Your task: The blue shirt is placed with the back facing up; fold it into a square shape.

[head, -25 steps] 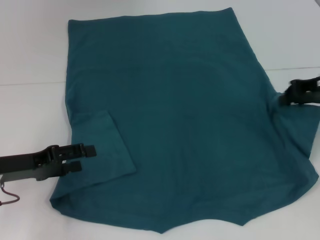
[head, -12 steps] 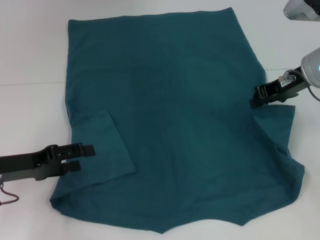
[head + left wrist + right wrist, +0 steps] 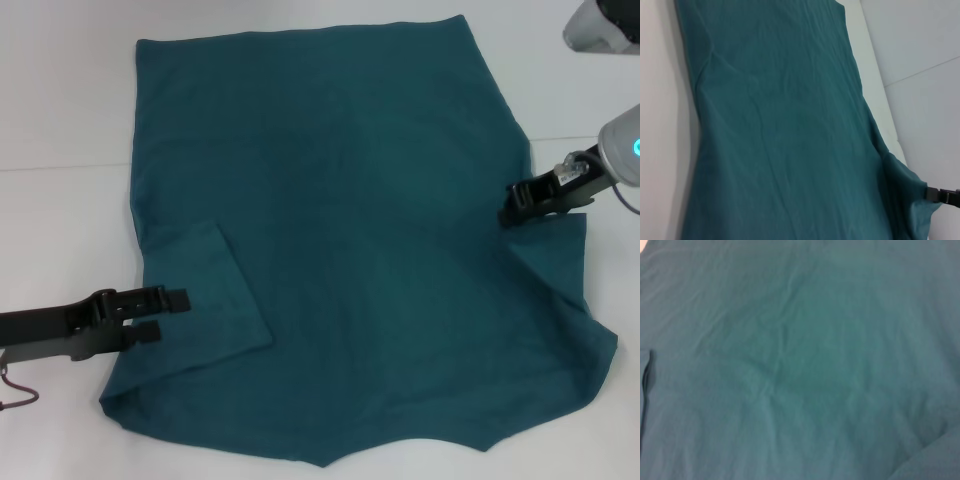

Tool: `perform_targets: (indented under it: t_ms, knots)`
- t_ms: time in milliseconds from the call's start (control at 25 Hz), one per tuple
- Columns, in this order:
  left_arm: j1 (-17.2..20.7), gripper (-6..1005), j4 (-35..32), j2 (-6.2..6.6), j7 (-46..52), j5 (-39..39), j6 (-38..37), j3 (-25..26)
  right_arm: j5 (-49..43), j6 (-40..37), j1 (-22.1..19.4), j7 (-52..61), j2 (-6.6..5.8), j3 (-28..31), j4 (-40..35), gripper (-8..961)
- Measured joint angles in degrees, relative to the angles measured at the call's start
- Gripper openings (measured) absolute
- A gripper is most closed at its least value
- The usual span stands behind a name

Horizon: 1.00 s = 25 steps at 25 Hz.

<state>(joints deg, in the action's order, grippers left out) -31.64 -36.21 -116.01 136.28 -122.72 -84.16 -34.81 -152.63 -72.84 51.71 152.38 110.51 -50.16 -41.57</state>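
Low on my left side, my left gripper (image 3: 172,314) lies just above the tabletop (image 3: 60,220), its two fingers wide apart, one above the other in the head view, with nothing between them. Its tips reach over the edge of the left sleeve, which is folded in onto the body of the shirt (image 3: 340,220) as a slanted flap. Whether the tips touch the cloth I cannot tell.

The shirt lies spread flat on the white tabletop and fills most of the head view. Its far hem runs straight across the top, and the collar end is near me at the bottom edge. The fabric is plain teal with shallow creases and no print. From my left wrist the shirt (image 3: 785,125) runs away as a long panel, and low in the view at its right edge the tips of the other gripper show at a raised peak of cloth.

On my right, my right gripper (image 3: 522,204) sits at the shirt's right edge, where the sleeve meets the body. The sleeve below it is partly turned in, with a fold line slanting toward the collar end, and its outer corner lies loose on the tabletop. The gripper appears pinched on that edge of cloth. My right wrist sees only shirt (image 3: 800,360) fabric.
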Motion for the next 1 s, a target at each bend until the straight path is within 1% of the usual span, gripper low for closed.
perform_targets:
  t_ms: [280,560,680,760,880,1000]
  knots:
    - [0.0,825,0.0,-0.10,0.0,-0.2,0.1,0.0,0.0,1.9,0.1,-0.2,1.24,-0.7,0.8,13]
    - [0.0,825,0.1,-0.05,0.0,-0.3,0.2,0.0,0.3,1.5,1.2,-2.8,1.72,-1.5,2.2,15]
    - [0.0,825,0.1,-0.02,0.0,-0.3,0.4,0.0,0.6,1.3,1.5,-3.6,2.10,-1.2,2.4,129]
    - [0.0,825,0.1,0.00,0.0,-0.3,0.4,0.0,1.0,1.3,1.5,-3.7,2.06,-1.0,2.4,205]
    - [0.1,825,0.1,0.05,0.0,-0.3,0.4,0.0,0.8,0.8,1.2,-3.6,1.43,-1.2,1.9,450]
    - [0.1,825,0.1,0.07,0.0,-0.2,0.4,0.0,0.3,0.5,0.3,-3.1,0.53,-0.1,1.5,559]
